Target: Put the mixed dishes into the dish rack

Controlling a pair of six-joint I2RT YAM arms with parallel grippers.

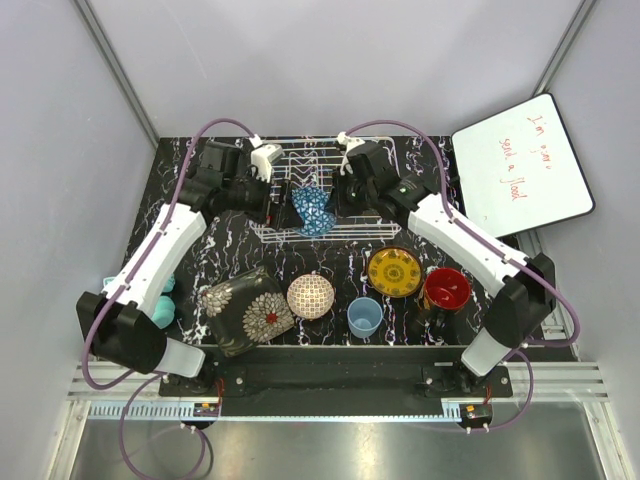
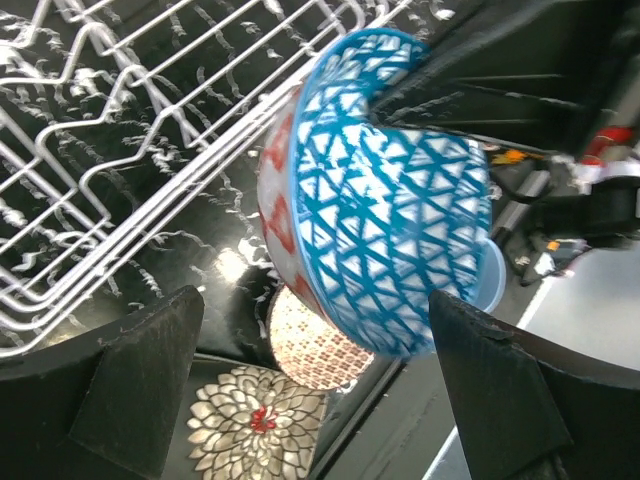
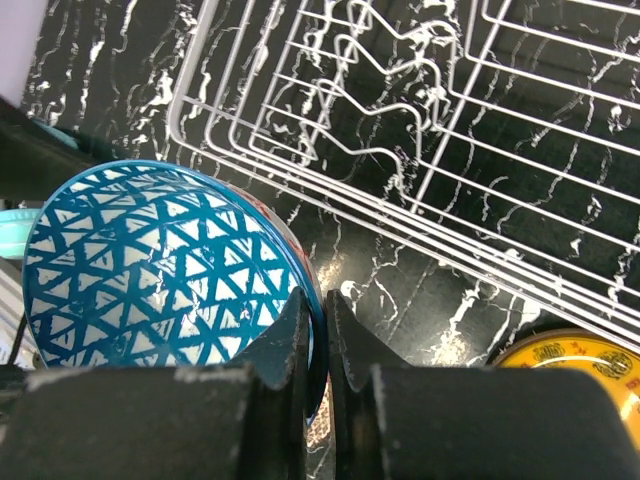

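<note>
While the blue patterned bowl (image 1: 313, 208) hangs tipped over the near rail of the dish rack (image 1: 300, 160), its blue-latticed inside faces up toward the overhead camera and the right wrist camera. Its red-on-white outer wall shows mainly from the left wrist. Whether it touches the wires cannot be told.

The right gripper (image 3: 318, 300) has its fingers pressed nearly together, pinching the bowl's rim, one inside the wall and one outside. The left gripper (image 2: 315, 300) has its fingers spread wide, one to each side of the bowl. Contact there cannot be judged.

The rack lies with its long side running left to right at the far middle of the black marbled bench (image 1: 215, 260).

Nearer the arm bases, off the rack, these sit in a rough row:
- a dark square floral plate (image 1: 245, 310)
- a beige patterned bowl (image 1: 311, 296)
- a light blue cup (image 1: 365, 317), mouth up
- a yellow patterned plate (image 1: 393, 271)
- a dark mug (image 1: 446, 290) with a red inside
</note>
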